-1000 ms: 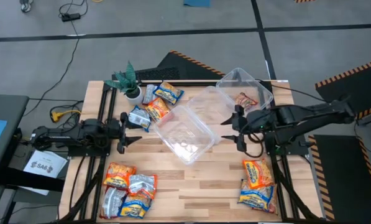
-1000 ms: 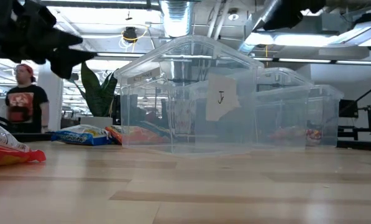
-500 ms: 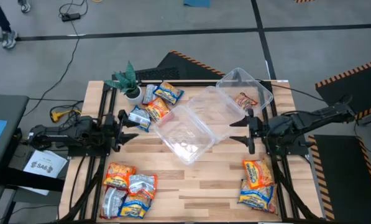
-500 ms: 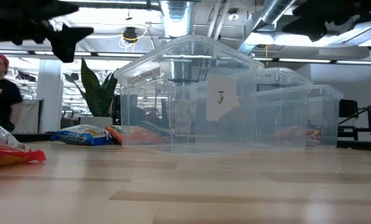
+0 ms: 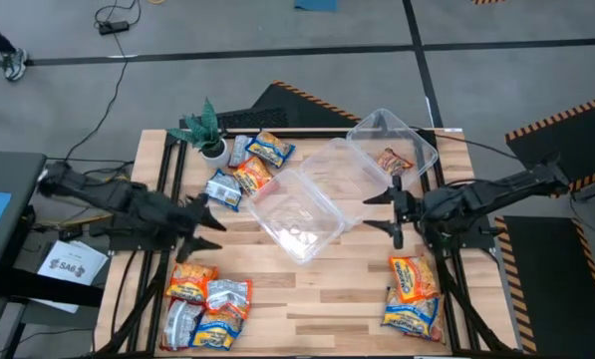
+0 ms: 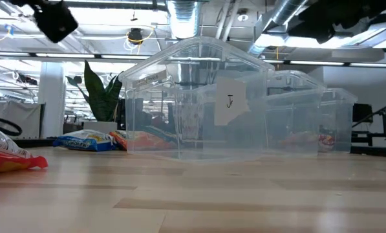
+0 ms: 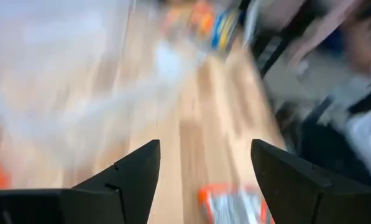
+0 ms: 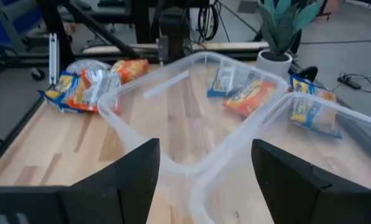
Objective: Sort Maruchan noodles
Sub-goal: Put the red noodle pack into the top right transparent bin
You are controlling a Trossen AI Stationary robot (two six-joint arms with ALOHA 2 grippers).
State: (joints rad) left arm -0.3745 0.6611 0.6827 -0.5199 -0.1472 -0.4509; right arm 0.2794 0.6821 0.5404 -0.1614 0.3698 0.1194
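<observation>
Wide wooden table [image 5: 307, 299] fills the middle of the high view, and across its centre sit three clear plastic tubs: the nearest tub [image 5: 297, 214] lies dead centre, empty by the look of it, while the far tub [image 5: 389, 140] sits up toward the upper right with one orange-red packet [image 5: 395, 160] inside. Left arm reaches in from the left edge, its left gripper [image 5: 205, 221] over the table's left side, fingers spread apart and holding nothing. Right arm comes in from the right edge, the right gripper [image 5: 385, 211] just beside the centre tub's right end, jaws wide apart too, nothing between them. Now the Maruchan noodles: a cluster of blue-and-yellow and orange packets [image 5: 247, 165] in the upper left of the table, next to the small potted plant [image 5: 205, 130]; a pile of orange, silvery and blue packets [image 5: 205, 304] in the lower left corner; and a stack of orange and blue-yellow packets [image 5: 413, 291] in the lower right. From table height, the centre tub carries a paper label [image 6: 230, 102], and a blue packet [image 6: 86, 141] lies flat at left behind it.
</observation>
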